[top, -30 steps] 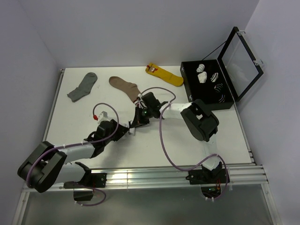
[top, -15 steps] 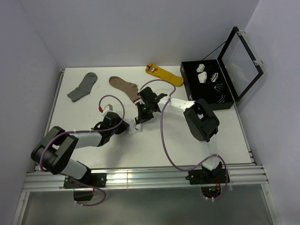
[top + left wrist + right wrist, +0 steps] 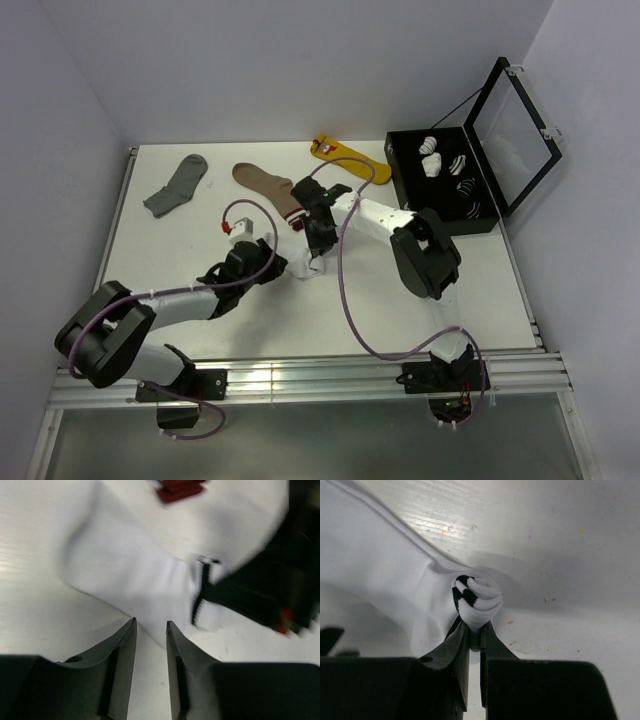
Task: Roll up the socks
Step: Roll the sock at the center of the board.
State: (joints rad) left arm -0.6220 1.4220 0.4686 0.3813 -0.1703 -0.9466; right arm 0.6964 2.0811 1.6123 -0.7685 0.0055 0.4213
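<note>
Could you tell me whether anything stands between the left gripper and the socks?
Nothing visible does: the left gripper sits open right at the edge of the socks. The right gripper pinches their rolled cuff, off to the side.

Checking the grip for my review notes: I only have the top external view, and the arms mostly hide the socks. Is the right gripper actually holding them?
Observer: Yes; the right wrist view shows the right gripper shut on a rolled end of the socks, black stripes showing.
Operator: And the left gripper?
Observer: Its wrist view shows the jaws slightly apart, the fabric lying just ahead of them.
Operator: Is the rest rolled?
Observer: No; there it lies unrolled on the table.
</note>
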